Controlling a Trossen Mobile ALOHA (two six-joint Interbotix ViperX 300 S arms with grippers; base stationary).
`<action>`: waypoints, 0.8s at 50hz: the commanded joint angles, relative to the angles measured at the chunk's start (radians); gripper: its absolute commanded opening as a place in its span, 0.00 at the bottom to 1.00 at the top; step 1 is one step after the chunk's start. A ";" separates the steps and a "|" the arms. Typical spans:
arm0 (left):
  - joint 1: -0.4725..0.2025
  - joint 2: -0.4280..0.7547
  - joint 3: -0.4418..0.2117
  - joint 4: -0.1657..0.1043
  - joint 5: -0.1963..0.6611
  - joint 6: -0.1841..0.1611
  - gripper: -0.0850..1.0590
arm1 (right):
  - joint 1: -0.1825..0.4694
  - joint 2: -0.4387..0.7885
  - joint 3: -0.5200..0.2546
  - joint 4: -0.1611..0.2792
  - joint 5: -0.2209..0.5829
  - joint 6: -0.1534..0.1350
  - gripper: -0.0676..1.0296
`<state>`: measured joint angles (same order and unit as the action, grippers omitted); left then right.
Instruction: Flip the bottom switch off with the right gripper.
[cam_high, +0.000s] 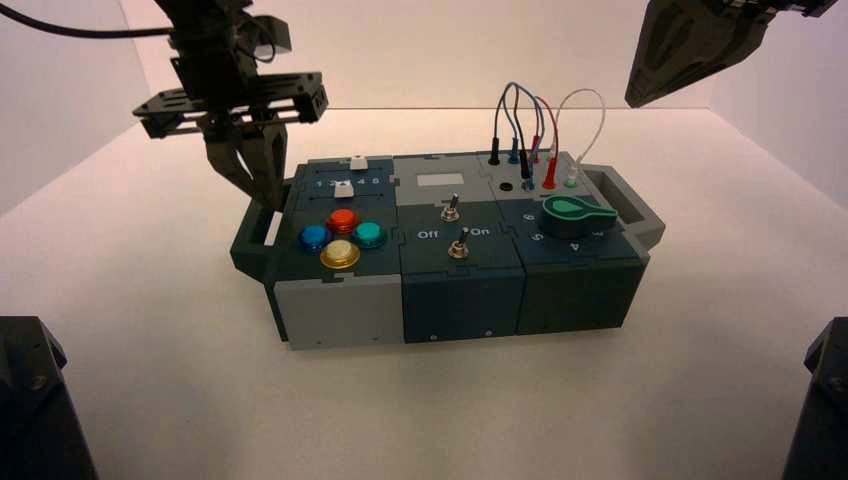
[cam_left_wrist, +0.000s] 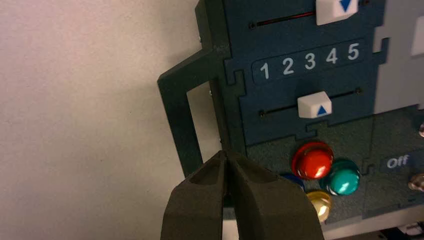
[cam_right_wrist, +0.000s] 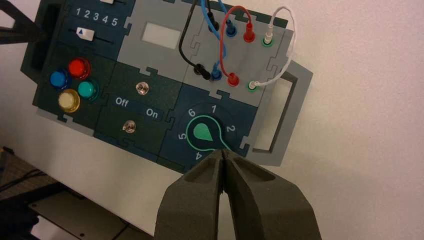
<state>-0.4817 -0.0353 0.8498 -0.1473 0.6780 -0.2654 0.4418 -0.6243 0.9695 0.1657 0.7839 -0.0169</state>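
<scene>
The bottom switch (cam_high: 459, 245) is a small silver toggle on the box's middle front panel, just below the white "Off" and "On" lettering; it also shows in the right wrist view (cam_right_wrist: 129, 127). Which way its lever leans is too small to tell. A twin toggle (cam_high: 452, 208) stands behind it, below a pale grey plate (cam_right_wrist: 161, 36). My right gripper (cam_high: 636, 100) hangs high above the box's far right end, shut and empty, apart from the switch; in its wrist view the fingertips (cam_right_wrist: 222, 152) lie over the green knob (cam_right_wrist: 203, 132).
My left gripper (cam_high: 265, 200) is shut and empty at the box's left handle (cam_left_wrist: 175, 110), beside the two white sliders (cam_left_wrist: 314, 104) and the coloured buttons (cam_high: 340, 238). Looped wires (cam_high: 530, 120) plug into jacks at the back right. A grey handle (cam_high: 625, 205) sticks out on the right.
</scene>
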 joint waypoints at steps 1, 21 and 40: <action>-0.002 0.014 -0.035 0.009 -0.005 0.002 0.05 | 0.002 -0.002 -0.028 0.005 -0.008 -0.003 0.04; 0.003 0.103 -0.069 0.038 -0.005 0.005 0.05 | 0.038 0.012 -0.028 0.028 -0.008 0.003 0.04; 0.003 0.172 -0.092 0.057 -0.003 0.009 0.05 | 0.097 0.117 -0.028 0.107 -0.028 0.029 0.04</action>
<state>-0.4755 0.1197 0.7670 -0.0951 0.6842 -0.2654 0.5292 -0.5170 0.9664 0.2592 0.7670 -0.0015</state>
